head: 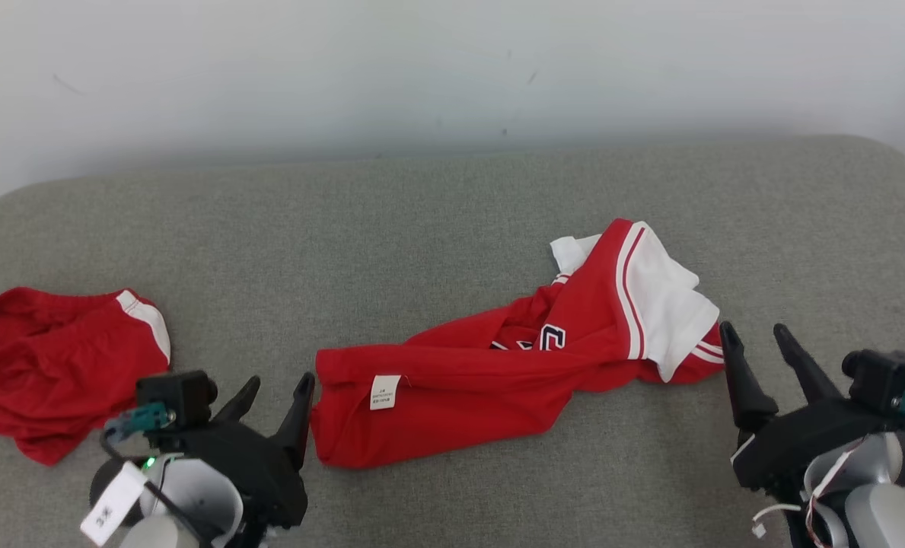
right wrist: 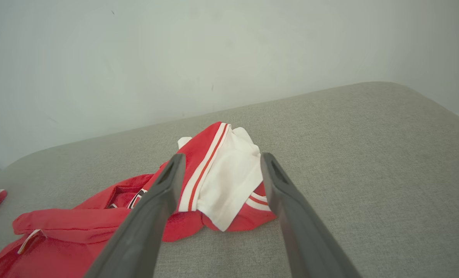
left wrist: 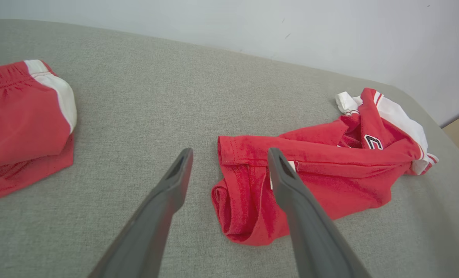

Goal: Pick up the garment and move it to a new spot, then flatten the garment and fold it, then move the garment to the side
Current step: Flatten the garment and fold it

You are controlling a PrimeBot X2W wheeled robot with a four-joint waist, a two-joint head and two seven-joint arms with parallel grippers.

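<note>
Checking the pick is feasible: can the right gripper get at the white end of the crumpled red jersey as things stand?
Probably yes: the right gripper is open beside the jersey's white end, fingers pointing toward it, only bare grey surface between them.

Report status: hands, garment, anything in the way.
Left hand open, empty, at hem end of red jersey. Right hand open, empty, by white sleeve. Jersey crumpled, unfolded. Red shorts apart at left.

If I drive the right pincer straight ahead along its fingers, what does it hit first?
Probably the white end of the red jersey, framed between the fingers of the open right pincer in its wrist view. Depth is unclear, so it might brush the grey cushion just before it.
</note>
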